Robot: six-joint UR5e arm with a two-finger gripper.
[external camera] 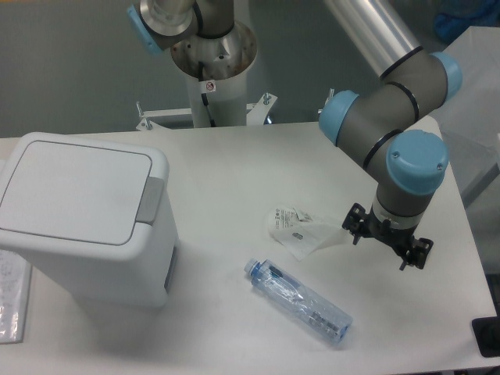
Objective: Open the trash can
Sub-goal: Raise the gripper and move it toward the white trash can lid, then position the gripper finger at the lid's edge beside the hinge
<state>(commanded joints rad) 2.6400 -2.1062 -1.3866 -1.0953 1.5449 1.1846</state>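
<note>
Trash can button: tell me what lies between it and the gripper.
The gripper is at the table's right side; the trash can with its grey button stands at the left. A crumpled wrapper and a plastic bottle lie flat on the table between them. Nothing tall blocks a path above them.

You have one trash can (82, 215), one plastic bottle (301, 301), one crumpled wrapper (301, 232), one clear bag (12, 301) at the left edge, and one robot arm (391, 117) with one gripper (385, 242), on one table (234, 168), with part of a second robot arm beyond it.
</note>
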